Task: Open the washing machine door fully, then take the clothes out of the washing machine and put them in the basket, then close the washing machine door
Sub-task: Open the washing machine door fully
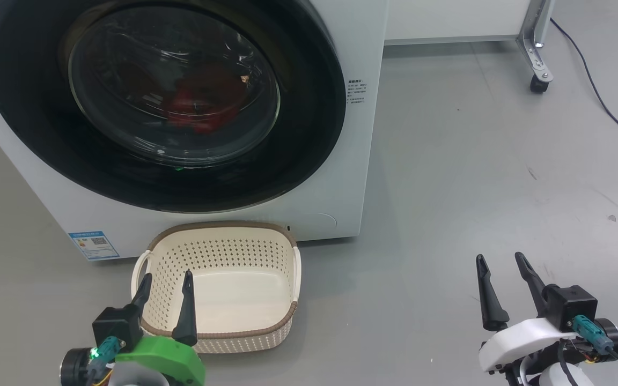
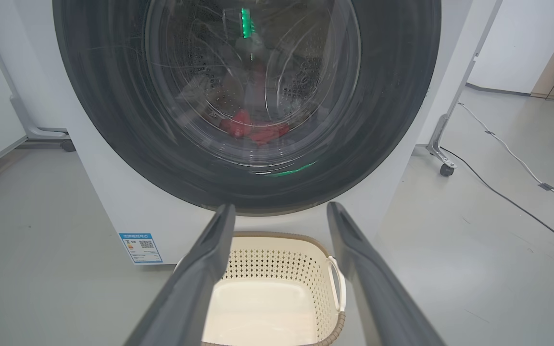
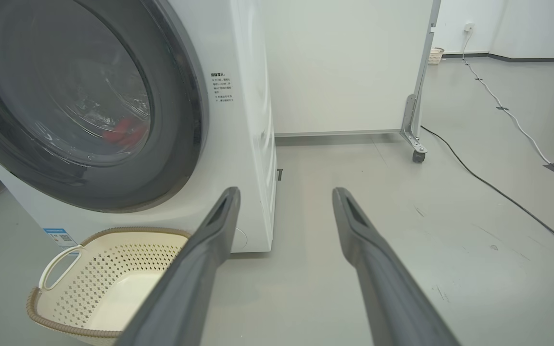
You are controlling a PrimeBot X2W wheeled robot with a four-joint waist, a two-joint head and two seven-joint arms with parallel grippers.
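The round, black-rimmed glass washing machine door [image 1: 172, 91] is shut against the large white front-loading washing machine [image 1: 357, 161]. The bright red fabric clothes [image 1: 201, 104] lie behind its glass. The cream perforated plastic basket [image 1: 223, 252] stands on the grey floor [image 1: 448, 187] just before the machine. The left gripper [image 1: 168, 275] hovers over the basket's near rim and the right gripper [image 1: 499, 256] is well apart from it. Both have their fingers spread wide, holding nothing.
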